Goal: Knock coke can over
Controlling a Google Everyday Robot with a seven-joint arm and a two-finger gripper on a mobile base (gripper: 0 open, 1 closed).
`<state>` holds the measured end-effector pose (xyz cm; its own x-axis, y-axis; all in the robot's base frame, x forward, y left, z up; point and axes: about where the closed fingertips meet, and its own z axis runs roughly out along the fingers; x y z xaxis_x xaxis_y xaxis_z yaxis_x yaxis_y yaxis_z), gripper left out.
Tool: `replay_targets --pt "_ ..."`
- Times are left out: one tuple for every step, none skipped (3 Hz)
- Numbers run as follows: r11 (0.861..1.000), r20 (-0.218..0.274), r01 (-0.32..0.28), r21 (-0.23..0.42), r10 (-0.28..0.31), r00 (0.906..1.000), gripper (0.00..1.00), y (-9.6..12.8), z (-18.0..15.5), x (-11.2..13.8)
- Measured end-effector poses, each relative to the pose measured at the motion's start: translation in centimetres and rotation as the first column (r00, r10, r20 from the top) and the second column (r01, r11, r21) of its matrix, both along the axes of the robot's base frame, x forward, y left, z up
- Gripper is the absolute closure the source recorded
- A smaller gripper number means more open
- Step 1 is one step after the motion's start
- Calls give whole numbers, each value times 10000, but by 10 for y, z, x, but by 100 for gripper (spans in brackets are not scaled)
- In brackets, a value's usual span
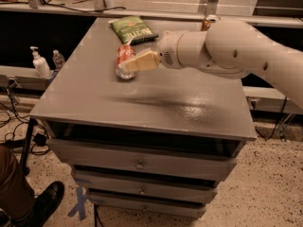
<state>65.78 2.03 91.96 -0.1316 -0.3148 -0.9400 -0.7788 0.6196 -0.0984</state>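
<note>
The robot's cream-tipped gripper (144,61) hovers low over the grey metal drawer cabinet (142,103); whether it is open or closed cannot be told. At its tip, touching or nearly so, the red aluminium coke can (125,56) appears to lie on its side, silver end toward the camera. Judged from that, the knock looks done, and only backing away is left.

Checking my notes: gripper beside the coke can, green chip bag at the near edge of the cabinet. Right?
No. The camera view shows the green chip bag at the far edge of the cabinet, behind the coke can; the gripper is beside the can.
</note>
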Motion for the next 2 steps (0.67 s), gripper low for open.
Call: replay_targets --pt "9994 73 -267 -235 269 9996 0 -34 5 -25" --pt "9969 264 -538 -571 554 9981 0 -73 19 -49"
